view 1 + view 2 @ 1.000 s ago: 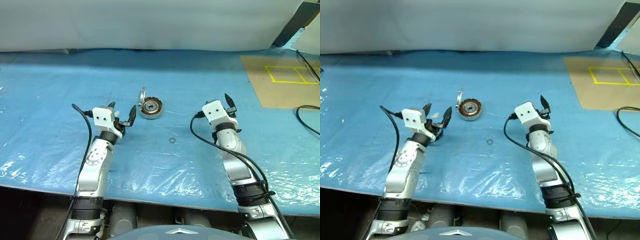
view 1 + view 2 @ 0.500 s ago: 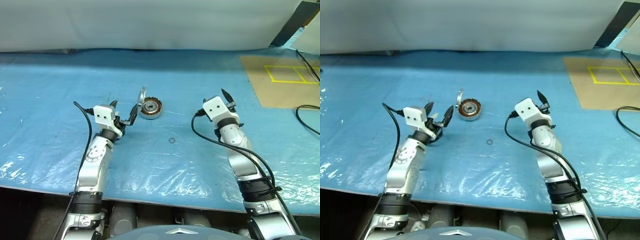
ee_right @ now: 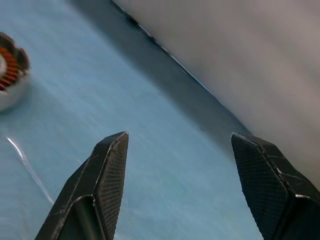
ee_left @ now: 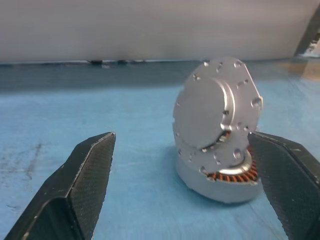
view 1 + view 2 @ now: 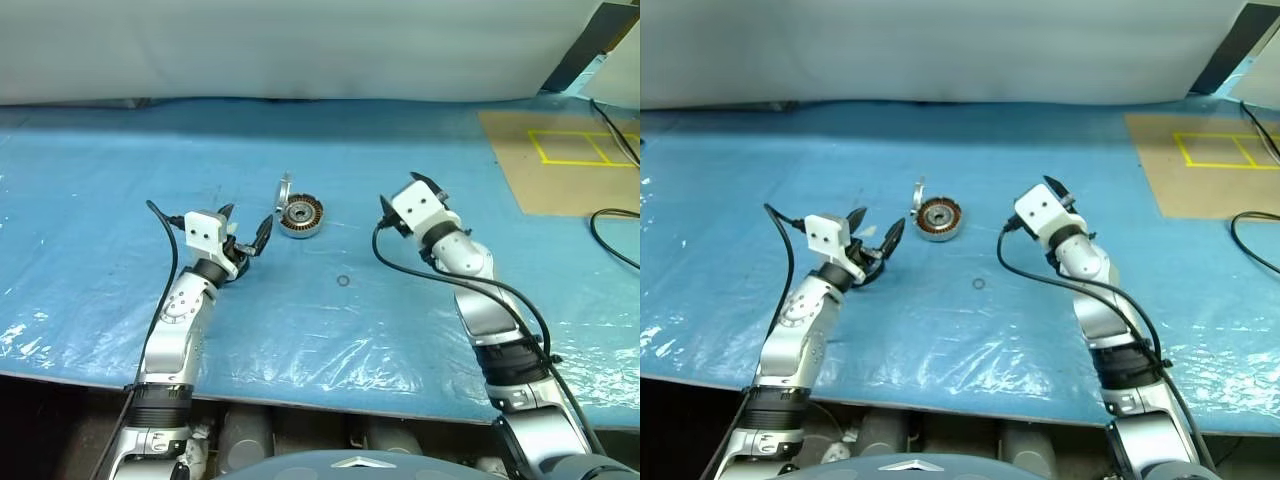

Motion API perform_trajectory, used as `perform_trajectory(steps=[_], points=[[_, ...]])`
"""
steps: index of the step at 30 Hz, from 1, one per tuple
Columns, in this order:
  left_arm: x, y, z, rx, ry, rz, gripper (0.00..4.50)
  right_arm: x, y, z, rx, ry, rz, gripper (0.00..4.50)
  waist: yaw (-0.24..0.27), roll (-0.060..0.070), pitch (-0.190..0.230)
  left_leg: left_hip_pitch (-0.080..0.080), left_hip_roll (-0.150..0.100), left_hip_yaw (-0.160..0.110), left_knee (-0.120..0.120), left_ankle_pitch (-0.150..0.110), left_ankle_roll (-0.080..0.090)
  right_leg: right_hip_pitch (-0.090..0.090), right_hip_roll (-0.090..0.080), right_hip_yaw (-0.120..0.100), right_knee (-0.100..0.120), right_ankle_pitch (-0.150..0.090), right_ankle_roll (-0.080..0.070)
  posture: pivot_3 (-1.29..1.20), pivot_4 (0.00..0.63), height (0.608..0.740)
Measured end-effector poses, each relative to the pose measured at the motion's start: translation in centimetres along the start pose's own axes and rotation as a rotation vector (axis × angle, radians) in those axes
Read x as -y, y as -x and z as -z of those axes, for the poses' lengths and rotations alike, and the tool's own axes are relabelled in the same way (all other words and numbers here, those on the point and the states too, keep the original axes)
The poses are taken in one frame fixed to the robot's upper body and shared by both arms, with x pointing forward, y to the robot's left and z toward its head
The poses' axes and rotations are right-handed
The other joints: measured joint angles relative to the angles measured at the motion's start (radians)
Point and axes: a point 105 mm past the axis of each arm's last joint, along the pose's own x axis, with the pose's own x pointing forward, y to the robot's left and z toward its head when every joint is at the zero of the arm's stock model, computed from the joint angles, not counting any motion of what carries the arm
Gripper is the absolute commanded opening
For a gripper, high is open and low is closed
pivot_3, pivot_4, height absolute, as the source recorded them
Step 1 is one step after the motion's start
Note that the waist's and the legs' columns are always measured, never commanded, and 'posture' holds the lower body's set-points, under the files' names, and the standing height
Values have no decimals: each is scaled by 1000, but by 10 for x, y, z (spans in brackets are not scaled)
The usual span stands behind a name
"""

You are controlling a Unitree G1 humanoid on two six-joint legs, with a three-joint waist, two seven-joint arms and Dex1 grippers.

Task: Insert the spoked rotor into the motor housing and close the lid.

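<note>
Left wrist view: short round silver-grey motor housing (image 4: 220,177) with copper-orange windings sits on the blue plastic-covered table (image 5: 330,320); its round flat grey metal lid (image 4: 210,107) stands up, hinged at the edge.
Left gripper (image 5: 247,232): my fingers spread wide, empty, just beside the lid.
Right gripper (image 3: 192,185): fingers apart, empty, well right of the housing.
Spoked rotor: seemingly already seated in the housing (image 5: 301,214); can't confirm.
Small thin ring (image 5: 344,281): loose on the sheet, not a target.
Risk: nudging the upright lid may slide the whole unbraced housing; slick sheet.
</note>
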Motion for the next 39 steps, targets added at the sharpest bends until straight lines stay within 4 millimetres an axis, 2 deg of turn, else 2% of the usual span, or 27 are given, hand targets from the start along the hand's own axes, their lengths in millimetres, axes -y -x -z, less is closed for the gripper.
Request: perform_trajectory(steps=[3, 5, 9, 11, 14, 19, 22, 25, 29, 34, 39], points=[[9, 1, 0, -18, 32, 71, 4464, -5, -8, -14, 27, 2, -188, 3419, 2, 0, 0, 0, 0, 0, 0, 0, 0, 0, 0, 0, 1, 0, -1, 0, 150, 740], [13, 2, -4, -14, 51, 114, 4464, -12, -11, -30, 64, 13, -345, 3419, 2, 0, 0, 0, 1, 0, 1, -1, 2, -1, 0, -1, 2, -1, -2, 0, 150, 740], [16, 3, -10, -13, 62, 190, 4464, -40, -5, -62, 144, 53, -696, 3419, 1, 0, 0, 0, 3, 0, 3, 0, 7, -2, 0, -1, 6, -2, -4, 0, 150, 740], [16, 2, -14, -8, 62, 205, 4464, -49, -5, -70, 127, 50, -832, 3419, 0, 0, 0, -1, 3, 1, 4, 0, 7, -2, 0, -2, 7, -2, -5, 0, 150, 740], [15, -2, -21, 9, 67, 216, 4464, -51, -14, -84, 29, -17, -978, 3419, -2, 1, 1, -2, 5, 1, 7, 0, 7, -4, 0, -3, 8, 0, -8, 0, 150, 740], [12, -1, -22, 6, 66, 214, 4464, -58, -55, -95, -166, -42, -942, 3419, -2, 1, 1, -4, 7, 3, 7, -1, 4, -7, 0, -3, 9, 0, -10, 0, 150, 740], [9, 2, -21, 1, 68, 202, 4464, -74, -63, -90, -229, 26, -964, 3419, 4, 1, 1, -10, 7, 4, 7, 2, 4, -11, 0, -4, 8, 0, -11, 0, 150, 740], [10, 4, -23, 6, 65, 197, 4464, -91, -70, -71, -313, 88, -963, 3419, 6, 1, 1, -18, 7, 4, 8, 3, 4, -16, 0, -6, 9, 0, -11, 0, 150, 740], [6, 9, -21, 1, 68, 170, 4464, -98, -76, -48, -397, 131, -919, 3419, 4, 1, 1, -19, 9, 3, 9, 3, 5, -18, 0, -7, 10, 0, -11, 0, 150, 740], [7, 10, -23, 11, 65, 157, 4464, -92, -91, -51, -404, 184, -801, 3419, 2, 2, 1, -18, 10, 3, 10, 1, 1, -18, 0, -8, 12, 0, -11, 0, 150, 740], [10, 11, -21, 8, 75, 148, 4464, -93, -93, -53, -392, 217, -800, 3419, 2, 2, 1, -18, 10, 4, 12, 1, 2, -18, 0, -7, 12, 1, -11, 0, 150, 740]])
